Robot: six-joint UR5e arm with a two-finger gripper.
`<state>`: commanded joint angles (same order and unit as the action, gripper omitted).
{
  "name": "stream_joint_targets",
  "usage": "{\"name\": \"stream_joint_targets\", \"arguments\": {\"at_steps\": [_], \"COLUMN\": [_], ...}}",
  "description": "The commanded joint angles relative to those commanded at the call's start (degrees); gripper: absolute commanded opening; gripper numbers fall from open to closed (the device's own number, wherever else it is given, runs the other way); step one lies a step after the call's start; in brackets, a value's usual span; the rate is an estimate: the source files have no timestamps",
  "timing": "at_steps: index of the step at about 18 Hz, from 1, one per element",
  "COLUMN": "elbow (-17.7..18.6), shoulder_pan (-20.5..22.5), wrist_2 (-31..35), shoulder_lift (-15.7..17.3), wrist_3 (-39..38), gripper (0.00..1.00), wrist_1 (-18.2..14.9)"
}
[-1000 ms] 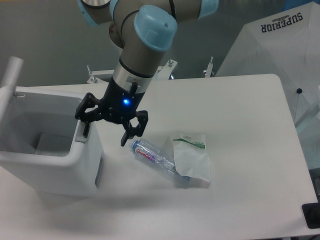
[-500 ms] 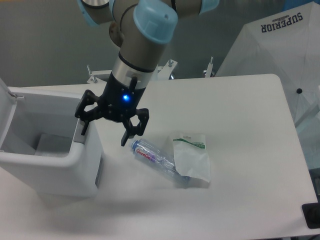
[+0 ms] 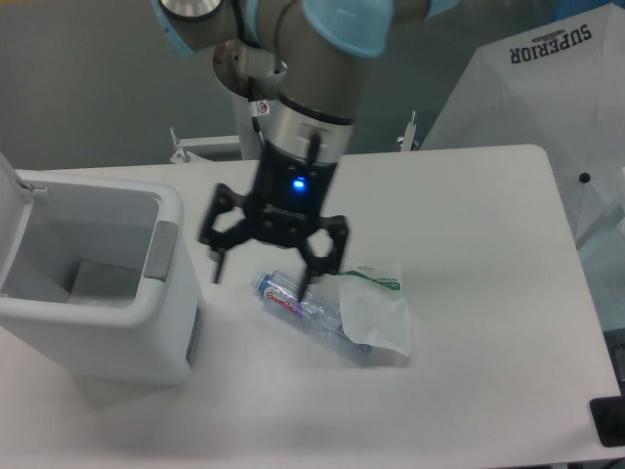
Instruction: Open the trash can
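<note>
The tool (image 3: 264, 276), fingers apart, has moved right off the open trash can (image 3: 98, 293) toward the bottle (image 3: 303, 311).

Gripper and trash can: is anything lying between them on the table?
No. In the camera view, only bare white table separates the open gripper from the trash can; the plastic bottle lies on the gripper's other side.

A robotics lab: UR5e arm (image 3: 303, 59) over white table (image 3: 469, 293).
</note>
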<state>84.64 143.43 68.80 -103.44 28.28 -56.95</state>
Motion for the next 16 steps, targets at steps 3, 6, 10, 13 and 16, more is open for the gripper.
{"name": "stream_joint_targets", "arguments": {"at_steps": [3,6,10,13,16], "elbow": [-0.2,-0.7,0.5,0.9,0.7], "shoulder_pan": [2.9,4.6,6.2,6.5,7.0], "wrist_2": [3.1,6.1,10.1,14.8,15.9], "shoulder_lift": [-2.8,-3.9,-5.7,-7.9,-8.4], "wrist_3": [5.0,10.8,18.5,22.8,26.3], "gripper": [1.00,1.00,1.00,1.00,1.00], "wrist_1": [0.2,0.3,-0.1,-0.4,-0.8]}}
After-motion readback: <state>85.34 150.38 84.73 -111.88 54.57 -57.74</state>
